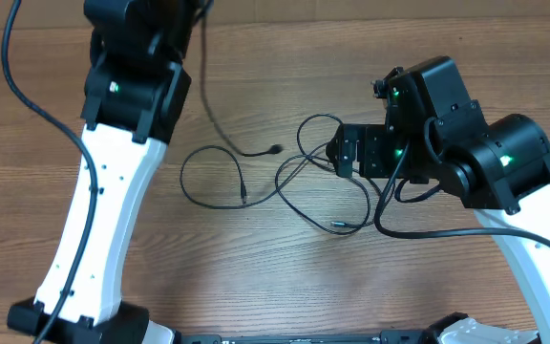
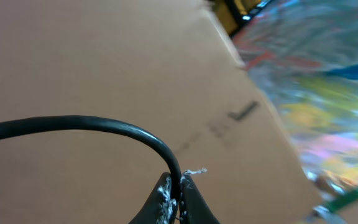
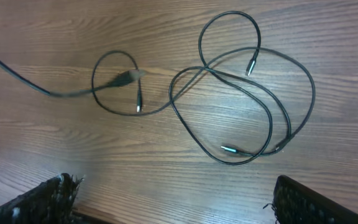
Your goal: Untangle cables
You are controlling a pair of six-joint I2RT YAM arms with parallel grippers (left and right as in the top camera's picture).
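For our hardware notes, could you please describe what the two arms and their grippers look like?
Both arms match: the left arm and right arm have white lower links and boxy black upper housings with small green lights. A thick black cable trails from each. The left gripper and right gripper have black fingers with rough, frayed tips.

Black cables (image 3: 207,67) (silver-tipped plugs (image 3: 229,149)) over a brown, wood-grained desk (image 3: 166,180); white arms (image 1: 113,210) with black joints, small green lights (image 1: 115,88) on the dark housings.
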